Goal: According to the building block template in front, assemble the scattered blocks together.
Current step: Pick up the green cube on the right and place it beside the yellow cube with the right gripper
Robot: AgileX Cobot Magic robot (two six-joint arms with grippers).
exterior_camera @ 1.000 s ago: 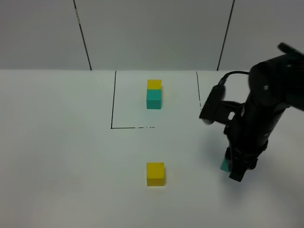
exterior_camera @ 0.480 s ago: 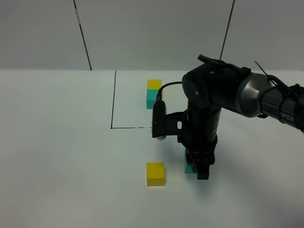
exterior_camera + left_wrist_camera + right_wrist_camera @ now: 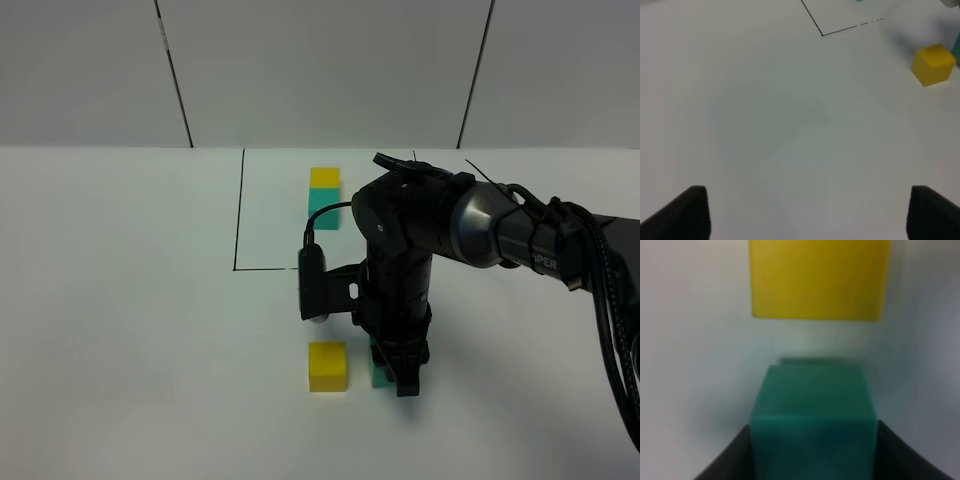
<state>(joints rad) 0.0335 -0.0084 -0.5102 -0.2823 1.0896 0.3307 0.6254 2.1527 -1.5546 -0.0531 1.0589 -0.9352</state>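
The building block template [image 3: 324, 180], a yellow cube joined to a teal one, sits inside the black outlined area at the back; the arm hides part of its teal half. One of the scattered blocks, the loose yellow cube [image 3: 327, 366] [image 3: 933, 64] [image 3: 820, 280], rests on the table in front. My right gripper [image 3: 399, 378] [image 3: 812, 462] is shut on the teal cube [image 3: 380, 371] [image 3: 812, 410], held low just right of the yellow cube with a narrow gap between them. My left gripper [image 3: 810, 215] is open over bare table, with nothing between its fingers [image 3: 687, 212].
A black outline [image 3: 238, 220] [image 3: 822, 35] marks the template area on the white table. The right arm's black body [image 3: 405, 250] towers over the spot between the template and the loose cubes, and its cable [image 3: 600, 300] trails off to the right.
My right arm has swept from the right side leftward, carrying the teal cube to just beside the yellow cube. The yellow cube and the template have not moved.
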